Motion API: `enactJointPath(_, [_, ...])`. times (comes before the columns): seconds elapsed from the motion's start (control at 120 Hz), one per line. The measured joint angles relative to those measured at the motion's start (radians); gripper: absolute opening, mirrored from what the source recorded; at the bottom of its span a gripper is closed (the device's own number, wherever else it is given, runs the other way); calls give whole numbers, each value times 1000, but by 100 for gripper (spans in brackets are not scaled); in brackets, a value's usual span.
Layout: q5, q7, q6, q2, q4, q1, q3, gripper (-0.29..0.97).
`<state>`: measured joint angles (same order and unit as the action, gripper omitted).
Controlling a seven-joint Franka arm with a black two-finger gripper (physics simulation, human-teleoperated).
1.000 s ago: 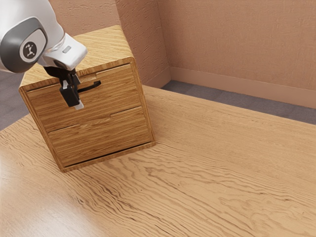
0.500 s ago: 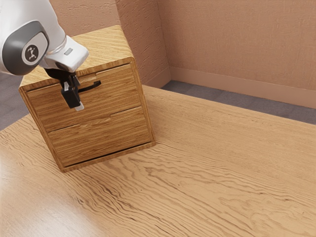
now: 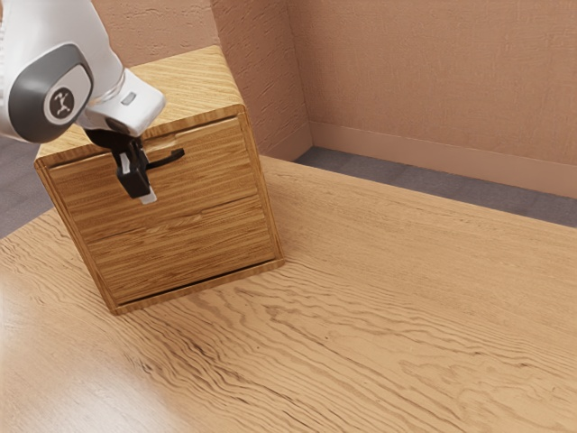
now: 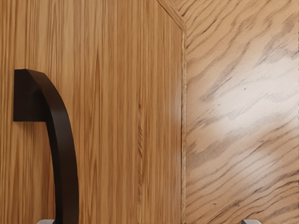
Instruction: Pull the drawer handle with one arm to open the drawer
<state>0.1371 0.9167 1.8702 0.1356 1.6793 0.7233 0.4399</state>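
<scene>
A wooden cabinet [image 3: 185, 81] with two drawers stands on the table at the exterior view's left. The top drawer [image 3: 212, 167] carries a black bar handle [image 3: 169, 159] and its front looks level with the cabinet face. My gripper [image 3: 135, 176] hangs in front of that drawer at the handle's left end, fingers pointing down along the drawer front. In the wrist view the curved black handle [image 4: 60, 140] runs down close beside one grey fingertip [image 4: 46, 221], while the other fingertip [image 4: 250, 221] stands far off over the table, so the gripper is open.
The lower drawer [image 3: 180, 248] is shut. The wooden table [image 3: 388, 316] stretches wide in front of the cabinet and to the exterior view's right. A wall corner [image 3: 261, 72] rises just behind the cabinet.
My hand has crept slightly down and toward the exterior view's right along the handle. The thin ledges earlier seen along both drawer fronts are still there.
</scene>
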Motion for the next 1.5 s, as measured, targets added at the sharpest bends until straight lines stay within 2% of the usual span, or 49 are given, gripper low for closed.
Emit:
enactJointPath(0.125, [-1,-4,2,21,16,-4,0,38])
enactJointPath(0.2, [-3,-7,2,30,26,-6,0,39])
enactJointPath(0.25, [-4,-9,3,34,34,-8,0,45])
enactJointPath(0.592, [-13,-20,5,58,51,3,3,36])
enactJointPath(1.5, [-42,-63,4,110,95,1,10,39])
